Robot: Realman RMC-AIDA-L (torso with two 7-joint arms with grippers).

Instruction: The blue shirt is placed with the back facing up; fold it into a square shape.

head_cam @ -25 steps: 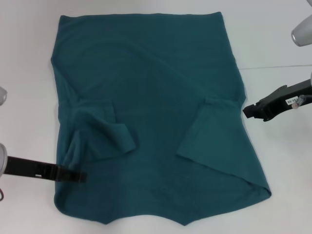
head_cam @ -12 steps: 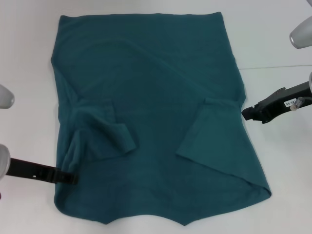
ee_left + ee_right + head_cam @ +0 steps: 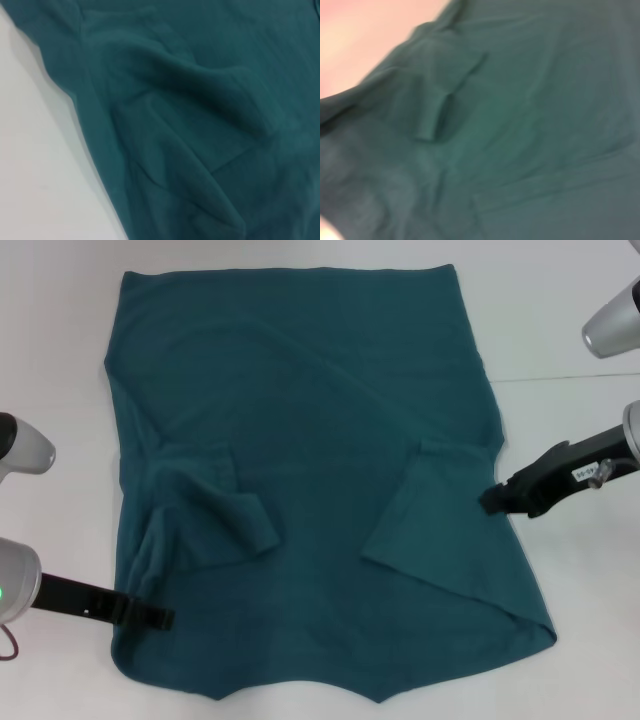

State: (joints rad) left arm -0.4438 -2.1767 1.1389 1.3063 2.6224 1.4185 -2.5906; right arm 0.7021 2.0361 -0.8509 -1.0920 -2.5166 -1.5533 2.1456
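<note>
The blue shirt (image 3: 320,410) lies spread on the white table (image 3: 580,610), plain side up, with both sleeves folded inward over the body. My left gripper (image 3: 158,619) reaches in low from the left, its tip over the shirt's near-left edge below the crumpled left sleeve (image 3: 215,515). From the right, my right gripper (image 3: 490,501) has its tip at the shirt's right edge beside the folded right sleeve (image 3: 425,510). The left wrist view shows rumpled shirt fabric (image 3: 200,100) and the shirt's edge on the table (image 3: 40,165). Blue shirt fabric (image 3: 520,125) also fills the right wrist view.
White table surface surrounds the shirt on the left, right and near sides. A faint seam line (image 3: 570,376) crosses the table at the right. Grey arm links show at the left edge (image 3: 20,445) and the upper right (image 3: 612,320).
The right gripper has moved left and down to the shirt's right edge. The left gripper drew back slightly, then came forward again, a little lower, over the near-left edge.
</note>
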